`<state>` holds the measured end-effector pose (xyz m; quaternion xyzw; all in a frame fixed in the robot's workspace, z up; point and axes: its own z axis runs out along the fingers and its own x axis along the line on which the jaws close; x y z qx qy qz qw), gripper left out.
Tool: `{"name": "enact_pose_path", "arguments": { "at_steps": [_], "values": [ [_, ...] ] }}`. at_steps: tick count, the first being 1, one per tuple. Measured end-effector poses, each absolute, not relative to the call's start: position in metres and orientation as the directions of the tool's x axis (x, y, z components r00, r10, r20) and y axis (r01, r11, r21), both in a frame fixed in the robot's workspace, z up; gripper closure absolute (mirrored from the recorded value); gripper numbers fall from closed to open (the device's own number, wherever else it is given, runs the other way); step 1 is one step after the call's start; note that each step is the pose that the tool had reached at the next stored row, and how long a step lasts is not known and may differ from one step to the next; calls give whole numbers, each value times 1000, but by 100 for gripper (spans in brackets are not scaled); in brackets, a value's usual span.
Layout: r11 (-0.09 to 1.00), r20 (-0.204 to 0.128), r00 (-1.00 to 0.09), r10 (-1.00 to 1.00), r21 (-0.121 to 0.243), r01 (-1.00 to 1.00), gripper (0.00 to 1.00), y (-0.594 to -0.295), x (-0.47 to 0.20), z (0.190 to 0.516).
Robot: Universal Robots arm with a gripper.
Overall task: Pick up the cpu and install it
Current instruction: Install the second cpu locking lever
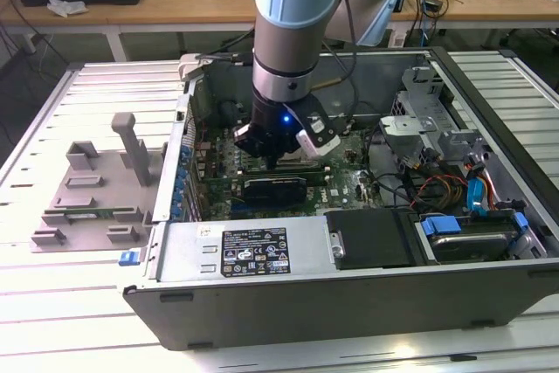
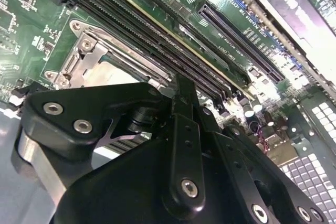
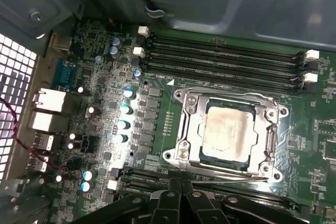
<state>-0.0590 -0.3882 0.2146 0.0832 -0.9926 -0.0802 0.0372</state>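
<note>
Cpu (image 3: 227, 135), pale silver-grey and square, is seen seated flat inside the metal-framed socket (image 3: 185, 129) on the green motherboard (image 3: 157, 51), as shown in the first wrist view. In the second wrist view a pale corner of it (image 2: 113, 72) is glimpsed within the same socket frame (image 2: 84, 51), just beyond the black pincer (image 2: 181, 95). Nothing is seen held in the pincer, and its tips are closed. Long memory slots (image 3: 226, 59) are laid just beside the socket, and a row of round capacitors (image 3: 125, 116) is ranged on its other side. In the exterior view the arm (image 1: 293, 32) is lowered into the open computer case (image 1: 349, 259), above the motherboard. On the worktop (image 1: 52, 303), well apart from the socket and outside the case, a grey plastic tray (image 1: 92, 198) with upright blocks is set.
</note>
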Motion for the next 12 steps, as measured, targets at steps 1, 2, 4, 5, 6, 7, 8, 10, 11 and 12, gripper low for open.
{"name": "enact_pose_path", "arguments": {
  "at_steps": [1,2,4,5,6,7,8,10,11,12],
  "values": [
    [973,61,-983,-171,166,-159,89,-388,-60,214],
    [973,61,-984,-170,166,-158,89,-388,-61,213],
    [973,60,-984,-171,170,-158,89,-388,-65,212],
    [971,59,-984,-171,177,-158,89,-388,-67,210],
    [970,58,-984,-171,182,-158,89,-388,-67,210],
    [969,56,-984,-171,192,-158,89,-388,-68,209],
    [967,55,-984,-172,199,-158,89,-388,-68,209],
    [965,53,-984,-172,208,-158,89,-388,-68,207],
    [965,53,-984,-173,210,-158,89,-388,-68,206],
    [965,52,-984,-173,211,-158,89,-388,-69,205]
  ]
}}
